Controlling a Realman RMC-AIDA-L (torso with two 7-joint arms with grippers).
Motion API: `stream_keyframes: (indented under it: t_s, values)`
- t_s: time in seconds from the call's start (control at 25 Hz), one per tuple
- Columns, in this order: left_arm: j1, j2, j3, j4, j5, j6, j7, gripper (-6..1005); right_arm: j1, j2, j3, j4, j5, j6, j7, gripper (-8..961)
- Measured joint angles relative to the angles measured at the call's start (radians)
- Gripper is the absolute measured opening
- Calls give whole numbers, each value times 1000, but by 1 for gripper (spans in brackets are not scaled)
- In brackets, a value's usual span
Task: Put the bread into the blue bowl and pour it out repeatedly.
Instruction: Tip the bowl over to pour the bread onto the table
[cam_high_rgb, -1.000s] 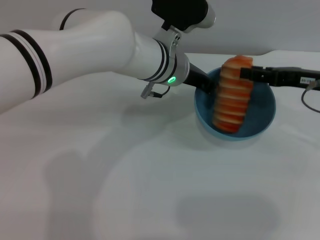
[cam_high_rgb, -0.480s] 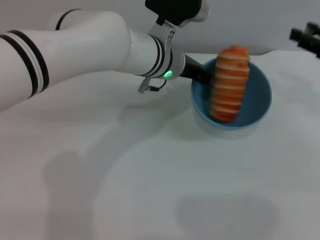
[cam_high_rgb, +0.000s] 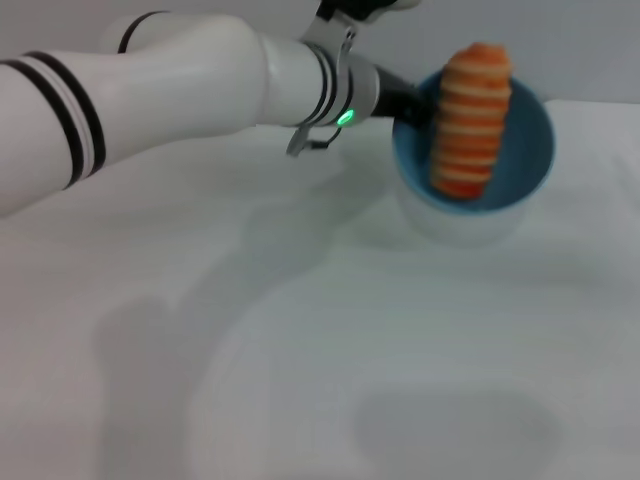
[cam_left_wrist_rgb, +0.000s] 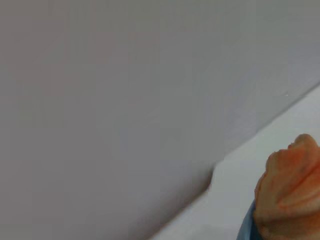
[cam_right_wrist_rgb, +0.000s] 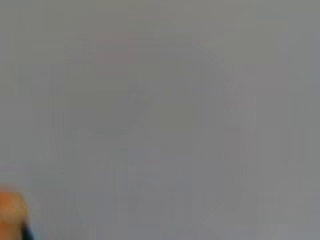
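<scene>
The blue bowl (cam_high_rgb: 525, 150) hangs above the white table, tipped so its open side faces me. My left gripper (cam_high_rgb: 408, 103) is shut on its left rim. The bread (cam_high_rgb: 472, 120), orange-tan with pale ridges, stands on end inside the bowl, and its top pokes over the upper rim. In the left wrist view one end of the bread (cam_left_wrist_rgb: 290, 185) and a sliver of the bowl's rim (cam_left_wrist_rgb: 246, 227) show at a corner. My right gripper is out of the head view. The right wrist view shows only a grey blur with an orange smudge at one corner.
The white table (cam_high_rgb: 300, 330) spreads out below the bowl, and the bowl's shadow falls on it just underneath. My left arm (cam_high_rgb: 150, 90) reaches across the upper left of the head view. A grey wall (cam_left_wrist_rgb: 125, 100) stands behind the table.
The left gripper has lifted the bowl with the bread up and away, tipping it further. The right gripper, at the bread a second ago, has pulled off to the right and out of view.
</scene>
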Motion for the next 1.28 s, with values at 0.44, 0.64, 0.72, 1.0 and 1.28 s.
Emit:
stream_keyframes:
  t_s: [0.44,0.64,0.72,1.0,1.28]
  values:
    - [-99,-6,73,-38,3,-179,208,0,-98,4,23,208,348,-44,-317,530]
    - [-113,-8,88,-44,3,-205,325,0,-133,4,28,278,499,-145,-458,529]
    - [-117,-10,105,-42,3,-220,377,0,-144,4,31,310,576,-203,-528,529]
    - [-168,-11,123,-47,3,-220,406,0,-162,3,32,415,769,-332,-690,529]
    - [-177,-12,116,-62,0,-230,411,0,-163,-1,31,461,783,-317,-667,529]
